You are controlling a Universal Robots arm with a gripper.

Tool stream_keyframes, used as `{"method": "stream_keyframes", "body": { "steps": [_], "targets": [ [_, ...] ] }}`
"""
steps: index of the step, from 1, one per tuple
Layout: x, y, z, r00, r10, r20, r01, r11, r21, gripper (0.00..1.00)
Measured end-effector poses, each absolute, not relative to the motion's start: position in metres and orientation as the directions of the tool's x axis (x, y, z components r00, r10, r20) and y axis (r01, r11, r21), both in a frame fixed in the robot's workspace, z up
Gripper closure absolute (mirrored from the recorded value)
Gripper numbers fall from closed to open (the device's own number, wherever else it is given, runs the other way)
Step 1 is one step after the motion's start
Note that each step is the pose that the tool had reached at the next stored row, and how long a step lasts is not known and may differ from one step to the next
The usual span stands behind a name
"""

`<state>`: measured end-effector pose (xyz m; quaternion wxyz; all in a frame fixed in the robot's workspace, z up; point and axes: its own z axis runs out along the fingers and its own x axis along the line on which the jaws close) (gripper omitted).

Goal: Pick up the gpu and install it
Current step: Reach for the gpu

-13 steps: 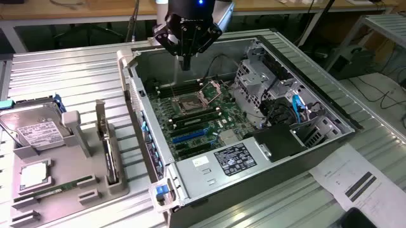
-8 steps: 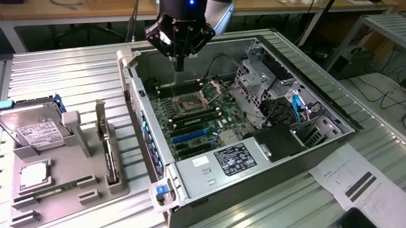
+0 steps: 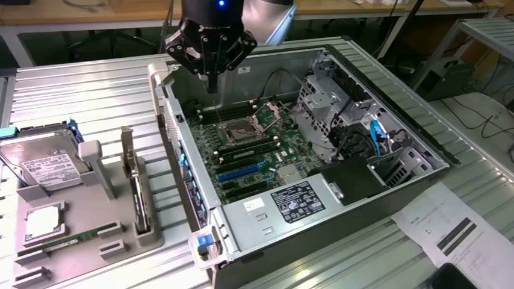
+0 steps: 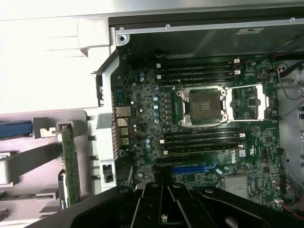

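The gpu (image 3: 136, 189) stands on edge in a slot of the grey holder tray (image 3: 88, 217), to the exterior view's left of the open computer case (image 3: 321, 238). Its silver bracket points up at the far end. The wrist view catches the gpu (image 4: 71, 166) edge-on as a thin green strip. My gripper (image 3: 213, 88) hangs shut over the far end of the case, above the motherboard (image 3: 249, 150), with nothing between its fingers. Its black fingers (image 4: 152, 204) close together over the board near the blue slot (image 4: 190, 167). The gpu lies well off to the side of the gripper, untouched.
The tray also holds a silver hard drive (image 3: 44, 162), a CPU (image 3: 42, 220) and a green RAM stick (image 3: 76, 238). Inside the case are the CPU socket (image 3: 241, 129), drive cages (image 3: 325, 108) and power supply (image 3: 297, 201). A printed sheet (image 3: 449, 226) lies beside the case.
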<state>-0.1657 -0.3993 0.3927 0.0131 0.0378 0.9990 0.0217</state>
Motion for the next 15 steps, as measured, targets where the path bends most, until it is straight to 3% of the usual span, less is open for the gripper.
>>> {"method": "stream_keyframes", "body": {
  "steps": [15],
  "targets": [
    [-0.225, -0.401, 0.393, -0.997, 0.076, -0.024, 0.075, 0.996, 0.044, 0.89]
  ]
}}
